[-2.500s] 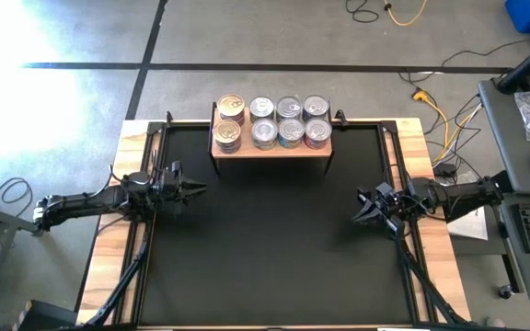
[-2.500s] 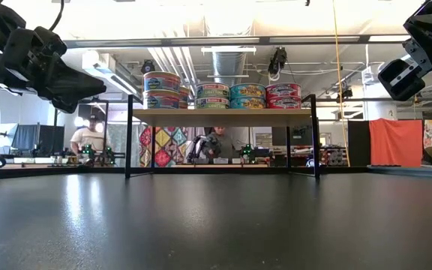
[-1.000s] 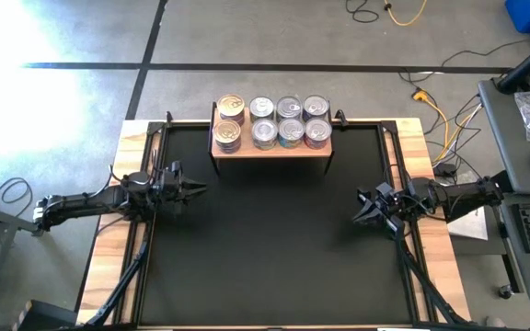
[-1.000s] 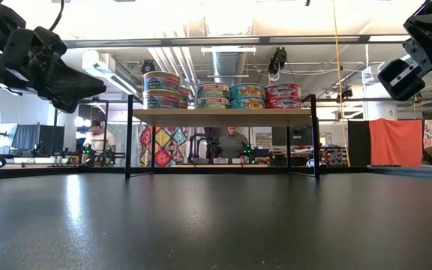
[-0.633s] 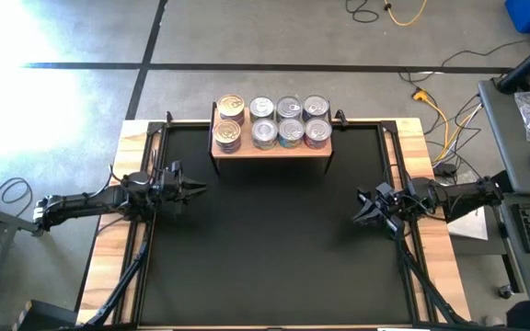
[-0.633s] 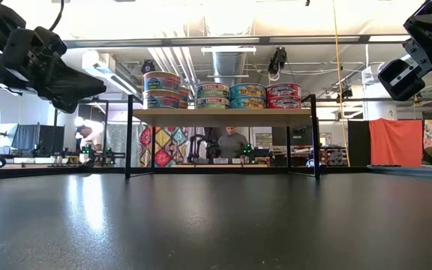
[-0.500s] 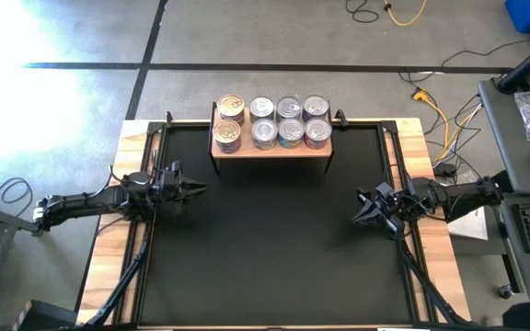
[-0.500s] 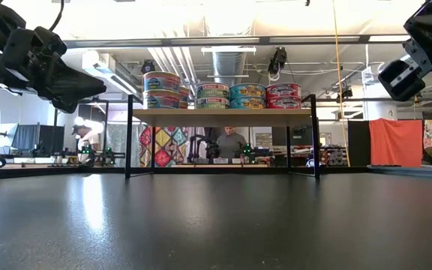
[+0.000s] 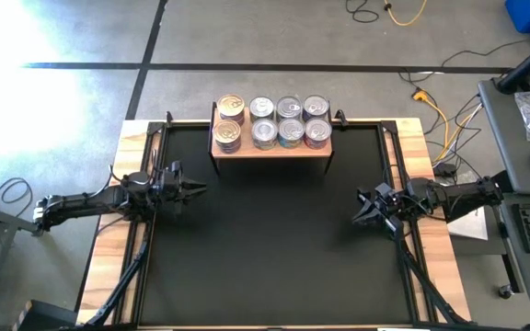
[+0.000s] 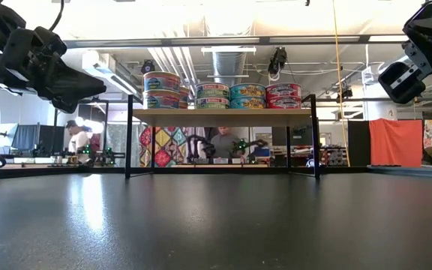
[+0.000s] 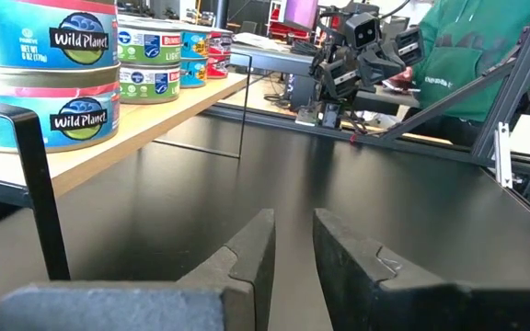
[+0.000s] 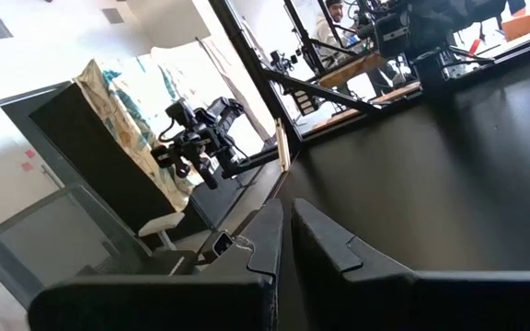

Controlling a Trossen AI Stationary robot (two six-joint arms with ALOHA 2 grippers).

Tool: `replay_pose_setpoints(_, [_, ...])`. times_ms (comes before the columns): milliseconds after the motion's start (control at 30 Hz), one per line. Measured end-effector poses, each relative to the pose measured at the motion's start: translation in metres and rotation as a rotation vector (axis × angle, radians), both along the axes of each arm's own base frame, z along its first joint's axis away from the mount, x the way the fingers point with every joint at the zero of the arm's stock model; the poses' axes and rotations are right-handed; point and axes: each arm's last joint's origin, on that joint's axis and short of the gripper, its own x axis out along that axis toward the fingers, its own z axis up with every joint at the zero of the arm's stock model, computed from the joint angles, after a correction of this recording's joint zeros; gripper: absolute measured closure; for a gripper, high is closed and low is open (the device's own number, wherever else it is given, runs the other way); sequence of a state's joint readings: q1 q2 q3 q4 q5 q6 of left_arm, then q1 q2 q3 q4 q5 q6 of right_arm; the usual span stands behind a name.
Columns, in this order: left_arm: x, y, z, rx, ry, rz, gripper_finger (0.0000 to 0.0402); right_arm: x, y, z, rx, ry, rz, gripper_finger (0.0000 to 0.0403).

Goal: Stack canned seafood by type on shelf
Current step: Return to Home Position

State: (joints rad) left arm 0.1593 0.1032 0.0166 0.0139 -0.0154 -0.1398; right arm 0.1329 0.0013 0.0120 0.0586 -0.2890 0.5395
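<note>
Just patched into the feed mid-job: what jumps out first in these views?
The cans stand out: all are stacked in neat rows on the shelf at the table's far edge, with none on the black top. Both arms hang idle over the table's sides, the left gripper and right gripper each holding nothing.

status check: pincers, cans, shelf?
Left pincer slightly ajar, empty, hovering at table's left. Right pincer shut, empty, at right. Cans all stacked on shelf, four columns. Nothing in the way.
</note>
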Motion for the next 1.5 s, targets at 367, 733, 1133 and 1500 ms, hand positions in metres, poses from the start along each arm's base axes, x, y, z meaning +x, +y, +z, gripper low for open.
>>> replay_pose_setpoints(367, [0.0,0.0,0.0,0.0,0.0,0.0,0.034,-0.0005,0.0019,-0.0002,0.0,0.0,0.02,0.0385])
replay_pose_setpoints(733, [0.0,0.0,0.0,0.0,0.0,0.0,0.034,-0.0007,0.003,-0.0008,-0.001,0.006,0.031,0.0385])
replay_pose_setpoints(1133, [0.0,0.0,0.0,0.0,0.0,0.0,0.034,-0.0007,0.003,-0.001,-0.001,0.007,0.031,0.0385])
replay_pose_setpoints(1500, [0.0,0.0,0.0,0.0,0.0,0.0,0.034,-0.0006,0.003,-0.0012,-0.001,0.008,0.031,0.0385])
